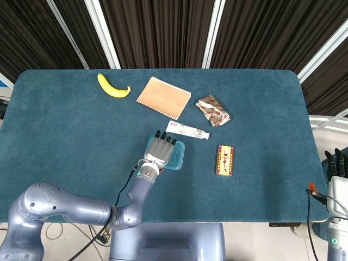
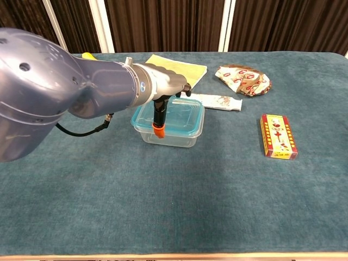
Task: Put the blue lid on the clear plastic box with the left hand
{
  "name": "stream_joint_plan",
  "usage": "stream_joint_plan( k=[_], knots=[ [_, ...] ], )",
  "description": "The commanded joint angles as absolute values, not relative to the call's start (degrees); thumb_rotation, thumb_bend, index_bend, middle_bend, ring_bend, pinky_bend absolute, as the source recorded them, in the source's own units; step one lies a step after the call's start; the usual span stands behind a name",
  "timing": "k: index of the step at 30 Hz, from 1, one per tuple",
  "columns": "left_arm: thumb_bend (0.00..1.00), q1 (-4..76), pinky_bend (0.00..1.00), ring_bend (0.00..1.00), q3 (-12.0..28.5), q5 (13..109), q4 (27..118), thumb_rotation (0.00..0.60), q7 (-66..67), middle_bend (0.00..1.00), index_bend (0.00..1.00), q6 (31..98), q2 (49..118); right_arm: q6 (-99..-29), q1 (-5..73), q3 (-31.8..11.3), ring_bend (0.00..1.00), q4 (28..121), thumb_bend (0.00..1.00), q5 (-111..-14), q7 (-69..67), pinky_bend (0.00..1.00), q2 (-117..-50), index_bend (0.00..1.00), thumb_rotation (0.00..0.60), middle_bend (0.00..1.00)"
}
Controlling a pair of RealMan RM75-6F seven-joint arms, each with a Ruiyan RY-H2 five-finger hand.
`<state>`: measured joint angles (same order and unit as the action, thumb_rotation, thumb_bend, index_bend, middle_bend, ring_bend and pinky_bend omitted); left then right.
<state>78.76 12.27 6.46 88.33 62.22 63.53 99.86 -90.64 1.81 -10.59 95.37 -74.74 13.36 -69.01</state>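
While the blue lid (image 2: 173,113) sits on the clear plastic box (image 2: 169,135), the left robot hand (image 1: 161,151) holds it by its edges, between thumb and fingers. Right of the box lies a red carton (image 1: 224,160). The right robot hand (image 1: 337,166) is open.
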Motion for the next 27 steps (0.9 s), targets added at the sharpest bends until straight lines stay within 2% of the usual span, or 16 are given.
stream_joint_plan(
  k=[1, 27],
  knots=[
    [0.23, 78.68, 0.0, 0.0, 12.36, 6.38, 88.47, 0.6, 62.51, 0.25, 0.1, 63.77, 99.88, -90.63, 1.81, -10.58, 0.0, 95.38, 0.3, -74.73, 13.42, 0.0, -69.03, 0.11, 0.6, 0.03],
    [0.17, 78.05, 0.0, 0.0, 13.73, 5.39, 88.85, 0.6, 64.92, 0.19, 0.1, 64.89, 100.45, -90.72, 1.78, -10.65, 0.0, 95.47, 0.3, -74.65, 13.52, 0.0, -69.05, 0.11, 0.6, 0.03]
  ],
)
